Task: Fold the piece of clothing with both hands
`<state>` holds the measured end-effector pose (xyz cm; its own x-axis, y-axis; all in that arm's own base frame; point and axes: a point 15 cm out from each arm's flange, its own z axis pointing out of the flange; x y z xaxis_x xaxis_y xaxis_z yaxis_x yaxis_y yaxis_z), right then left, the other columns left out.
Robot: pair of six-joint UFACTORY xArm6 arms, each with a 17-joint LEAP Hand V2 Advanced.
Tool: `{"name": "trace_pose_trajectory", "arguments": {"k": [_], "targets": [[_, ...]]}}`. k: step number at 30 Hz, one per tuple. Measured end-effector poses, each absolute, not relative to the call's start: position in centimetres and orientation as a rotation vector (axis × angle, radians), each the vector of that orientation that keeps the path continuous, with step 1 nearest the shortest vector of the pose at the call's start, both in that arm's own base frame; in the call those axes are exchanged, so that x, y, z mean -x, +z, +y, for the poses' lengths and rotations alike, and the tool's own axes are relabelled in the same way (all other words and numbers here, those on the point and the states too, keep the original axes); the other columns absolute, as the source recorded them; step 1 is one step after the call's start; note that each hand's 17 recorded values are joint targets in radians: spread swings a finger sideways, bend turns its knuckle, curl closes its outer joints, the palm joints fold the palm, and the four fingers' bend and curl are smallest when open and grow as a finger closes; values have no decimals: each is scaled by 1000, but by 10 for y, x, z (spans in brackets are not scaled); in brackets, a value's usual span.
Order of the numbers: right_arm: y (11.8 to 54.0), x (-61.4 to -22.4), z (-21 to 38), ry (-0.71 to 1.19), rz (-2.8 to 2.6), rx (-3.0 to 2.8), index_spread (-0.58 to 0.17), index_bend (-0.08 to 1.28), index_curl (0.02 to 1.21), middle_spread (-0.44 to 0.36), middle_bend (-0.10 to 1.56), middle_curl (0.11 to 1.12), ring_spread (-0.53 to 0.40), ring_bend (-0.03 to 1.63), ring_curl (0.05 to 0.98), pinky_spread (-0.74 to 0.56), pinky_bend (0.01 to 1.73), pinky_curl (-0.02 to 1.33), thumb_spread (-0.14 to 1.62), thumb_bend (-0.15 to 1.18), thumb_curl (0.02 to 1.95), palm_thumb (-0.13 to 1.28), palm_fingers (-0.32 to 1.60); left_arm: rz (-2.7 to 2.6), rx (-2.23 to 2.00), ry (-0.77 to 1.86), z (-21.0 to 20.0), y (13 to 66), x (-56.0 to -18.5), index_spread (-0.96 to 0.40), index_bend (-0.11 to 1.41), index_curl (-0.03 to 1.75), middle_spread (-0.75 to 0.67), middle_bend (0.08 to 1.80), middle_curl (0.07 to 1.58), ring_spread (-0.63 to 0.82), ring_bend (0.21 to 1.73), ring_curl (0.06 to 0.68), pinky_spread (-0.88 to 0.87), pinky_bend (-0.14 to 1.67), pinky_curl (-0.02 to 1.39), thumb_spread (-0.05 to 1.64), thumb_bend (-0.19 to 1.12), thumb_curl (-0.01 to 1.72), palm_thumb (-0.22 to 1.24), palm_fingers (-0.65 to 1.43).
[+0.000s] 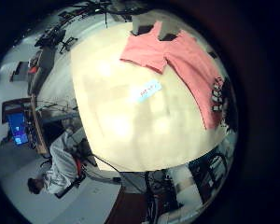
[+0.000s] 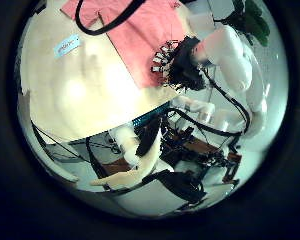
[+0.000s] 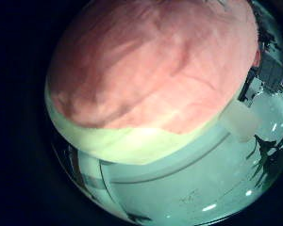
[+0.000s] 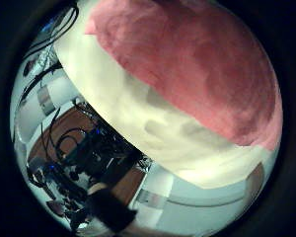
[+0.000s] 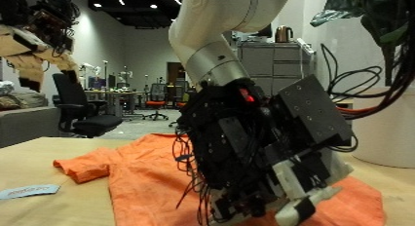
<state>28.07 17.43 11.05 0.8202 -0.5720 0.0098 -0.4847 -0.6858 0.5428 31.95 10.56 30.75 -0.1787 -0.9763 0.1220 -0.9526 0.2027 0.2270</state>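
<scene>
An orange short-sleeved garment of soft fabric [image 5: 130,163] is lying spread out flat on the pale wooden tabletop [image 5: 52,153], with one sleeve reaching out towards a small white paper label [image 5: 26,191] that is resting on the bare wood just beyond the cloth.

The right hand [image 5: 266,153], black with white fingertips, is pointing down at the garment near the tabletop's edge, and its lowest tips are sitting at the fabric. Its back is facing the outside camera, so I cannot tell whether its fingers are pinching the cloth or merely pressing on it. Both right palm views are showing the garment [image 3: 151,66] [image 4: 187,59] filling most of the picture, with a strip of tabletop [image 3: 132,146] [image 4: 138,99] beside it, so this palm is hanging close over the cloth.

The left hand [image 5: 39,36] is hanging high above the tabletop, well apart from the garment, with its fingers loosely spread and gripping nothing. From its palm views the whole garment [image 1: 173,56] [image 2: 140,30] is showing far off on the tabletop [image 1: 121,121] [image 2: 80,90], with the label [image 1: 147,91] [image 2: 67,45] beside it and the right hand [image 1: 217,93] [image 2: 175,65] sitting at the garment's end nearest the table edge.
</scene>
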Motion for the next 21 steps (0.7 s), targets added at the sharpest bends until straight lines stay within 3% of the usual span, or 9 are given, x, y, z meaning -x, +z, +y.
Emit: {"name": "trace_pose_trajectory", "arguments": {"k": [10,21], "targets": [[125,-257,110,-201,-836,-2405,-434,508,413,35,170,249,239,172,162,362,190,308,1064,-62,137,-80,9,-2258,-1814,-150,93,309,-324,-62,193,408,187,173,291,479,388,196,496,196,294,1004,-25,287,166,171],[143,-226,14,-162,-988,-2358,-428,501,395,33,177,257,238,185,161,361,195,310,1059,-61,118,-78,30,-2313,-1725,-152,57,305,-325,-62,192,411,185,176,287,478,383,202,493,197,293,1011,-23,288,169,170]]}}
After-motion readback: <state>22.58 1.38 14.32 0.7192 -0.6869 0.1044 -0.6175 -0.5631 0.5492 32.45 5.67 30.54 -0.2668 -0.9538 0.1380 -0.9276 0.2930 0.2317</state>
